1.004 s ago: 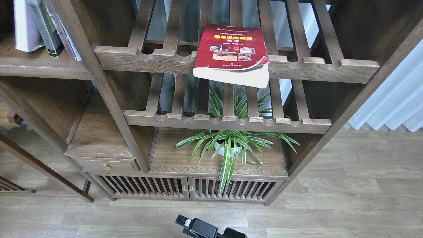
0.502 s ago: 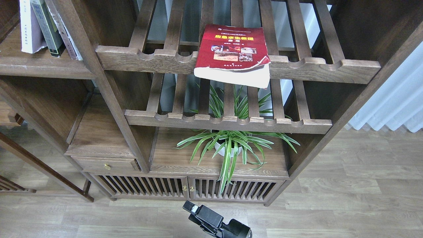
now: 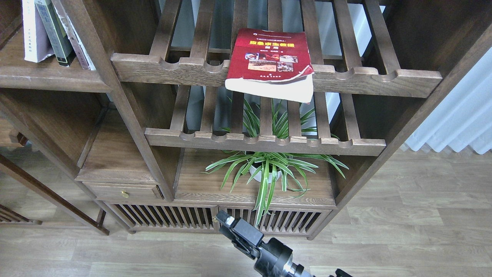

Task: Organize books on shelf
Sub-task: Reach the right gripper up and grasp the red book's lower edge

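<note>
Risen from the bottom edge toward the thick red paperback [image 3: 271, 61] on the slatted rack: right pincer [image 3: 226, 222], opening unreadable; pickup likely next.

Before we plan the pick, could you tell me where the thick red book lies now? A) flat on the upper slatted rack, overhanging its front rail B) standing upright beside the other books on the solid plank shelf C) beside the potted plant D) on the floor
A: the red book lies flat on the upper slatted rack, its near end hanging over the notched front rail.
</note>
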Tool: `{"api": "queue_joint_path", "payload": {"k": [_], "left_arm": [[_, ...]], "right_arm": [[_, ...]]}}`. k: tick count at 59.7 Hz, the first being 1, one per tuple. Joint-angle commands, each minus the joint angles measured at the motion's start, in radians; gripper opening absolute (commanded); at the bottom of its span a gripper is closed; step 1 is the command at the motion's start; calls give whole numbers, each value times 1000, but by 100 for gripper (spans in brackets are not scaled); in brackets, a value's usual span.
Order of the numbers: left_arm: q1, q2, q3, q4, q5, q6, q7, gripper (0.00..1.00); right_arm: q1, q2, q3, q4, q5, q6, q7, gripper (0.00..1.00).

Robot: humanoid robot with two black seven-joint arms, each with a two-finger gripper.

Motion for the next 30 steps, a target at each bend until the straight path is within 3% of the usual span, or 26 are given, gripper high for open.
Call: {"api": "queue_joint_path", "payload": {"k": [1, 12, 30], "left_arm": [[44, -62, 15, 9, 1, 0, 4, 81], [121, -86, 32, 21, 4, 0, 4, 98], [147, -102, 41, 63, 4, 0, 4, 99]], "right_arm": [[32, 0, 32, 59, -2, 0, 10, 97], [167, 0, 88, 102, -5, 0, 87, 92], [352, 0, 136, 111, -6, 0, 93, 90]]}}
